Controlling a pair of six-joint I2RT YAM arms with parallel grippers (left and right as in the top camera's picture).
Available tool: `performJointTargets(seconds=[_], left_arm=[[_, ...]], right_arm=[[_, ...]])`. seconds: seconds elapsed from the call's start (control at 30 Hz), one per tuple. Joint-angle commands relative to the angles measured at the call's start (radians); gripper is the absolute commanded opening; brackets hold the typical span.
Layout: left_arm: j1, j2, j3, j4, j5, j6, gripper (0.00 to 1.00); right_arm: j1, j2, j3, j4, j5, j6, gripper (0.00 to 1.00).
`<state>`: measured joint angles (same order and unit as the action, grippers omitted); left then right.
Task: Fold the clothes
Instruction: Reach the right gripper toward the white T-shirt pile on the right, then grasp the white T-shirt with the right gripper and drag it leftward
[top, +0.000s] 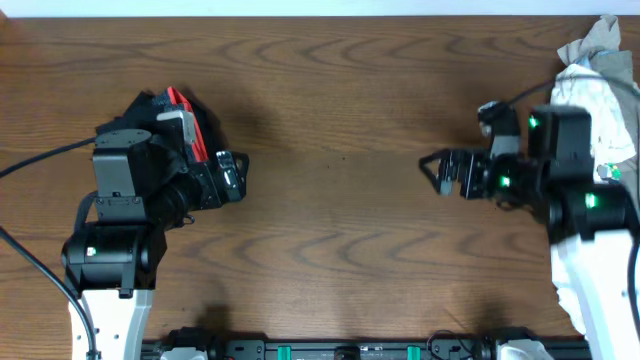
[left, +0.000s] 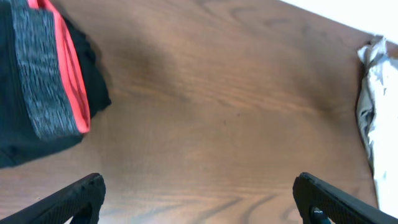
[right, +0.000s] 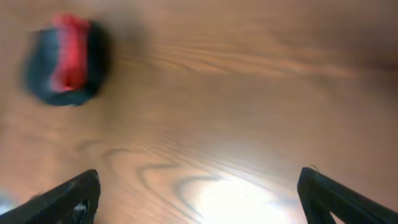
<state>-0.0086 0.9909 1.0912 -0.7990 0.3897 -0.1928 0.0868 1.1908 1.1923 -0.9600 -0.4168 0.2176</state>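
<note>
Black cloth with a grey-and-red band, the black garment (top: 178, 108), is seen as a compact bundle near the left edge of the worktop (top: 330, 90), partly hidden under the left arm. It is judged to be folded already, or at least gathered, though its layers cannot be checked. Against the right edge, toward the far right corner, the white garment (top: 608, 95) is heaped in crumples, with the khaki-beige garment (top: 597, 40) bunched at its far end. Neither is laid flat, and both are judged to be unfolded. No garment is spread over the middle of the worktop, where the folding would be expected to be done. The left gripper (top: 236, 176) is held just beside the black bundle with its jaws wide apart and nothing between them. The right gripper (top: 436, 172) is pointed toward the middle, near the white heap, its jaws likewise apart and empty. By this reckoning at most one piece is dealt with, and the white and khaki pieces are left to be pulled out, flattened and folded.
</note>
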Motion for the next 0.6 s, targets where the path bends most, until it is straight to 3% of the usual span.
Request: performJointTargets(seconds=[0.0,0.27,0.57], left_arm=[[-0.002,0.02,0.013,-0.04,0.018,0.053,0.98],[-0.002,0.042,0.013,-0.102,0.018,0.07,0.98],[-0.002,0.043,0.013,-0.105,0.002,0.069,0.98]], right_arm=[[-0.041,0.161,0.2,-0.127,0.34,0.077,0.99],[-0.283,0.461,0.476,-0.184,0.439,0.12,0.99],[-0.541,0.676,0.509,-0.043,0.449,0.171,0.9]])
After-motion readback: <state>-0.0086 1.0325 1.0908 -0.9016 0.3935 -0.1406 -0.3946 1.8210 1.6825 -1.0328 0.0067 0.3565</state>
